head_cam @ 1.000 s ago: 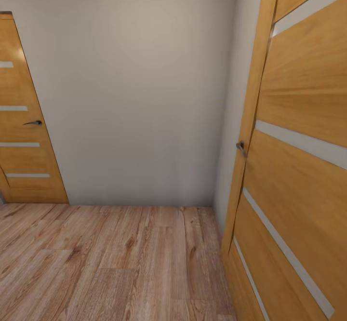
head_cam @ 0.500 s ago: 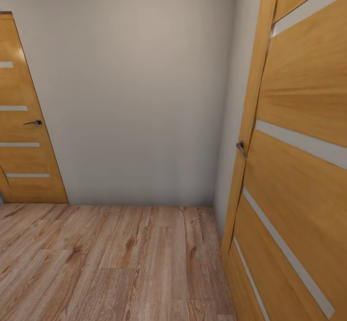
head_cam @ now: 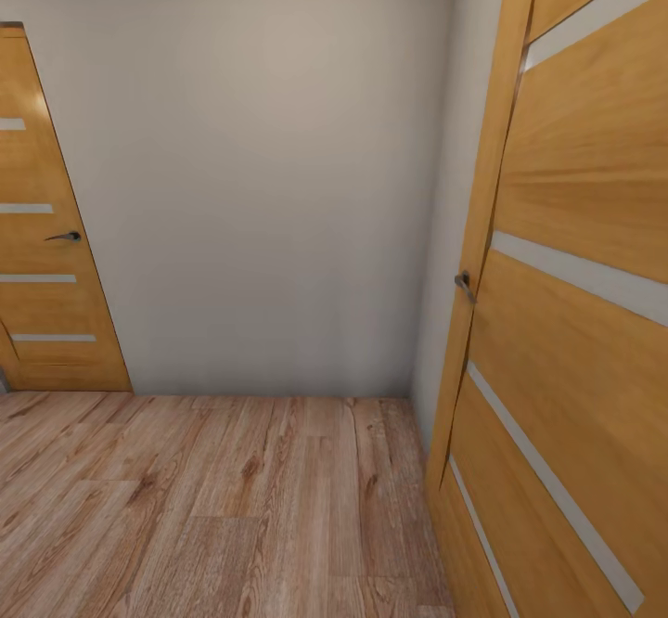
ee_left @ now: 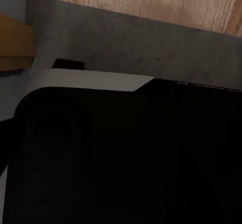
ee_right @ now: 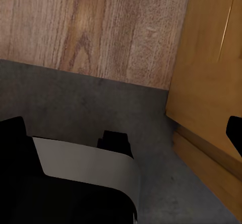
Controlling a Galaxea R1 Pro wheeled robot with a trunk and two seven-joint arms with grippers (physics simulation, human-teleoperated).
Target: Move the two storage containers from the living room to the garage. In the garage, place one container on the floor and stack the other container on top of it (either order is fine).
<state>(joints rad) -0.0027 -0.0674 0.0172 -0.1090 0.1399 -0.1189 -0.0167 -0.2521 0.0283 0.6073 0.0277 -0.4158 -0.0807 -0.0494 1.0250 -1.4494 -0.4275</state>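
The two storage containers are out of view, and so is the garage. In the head view I face a corner of a room with a light wood-plank floor (head_cam: 213,507) and a plain white wall (head_cam: 269,182). The left wrist view looks down on my own dark body (ee_left: 126,158) with a pale grey band (ee_left: 91,80) over it. The right wrist view holds the same dark body with its pale band (ee_right: 85,166), planks (ee_right: 101,27) and a grey surface (ee_right: 75,98).
A tan wooden door (head_cam: 46,256) with pale stripes stands shut at the left. A second tan door (head_cam: 575,321) with a metal handle (head_cam: 463,284) is very close on my right; its lower edge (ee_right: 212,82) shows in the right wrist view. Open planks lie ahead.
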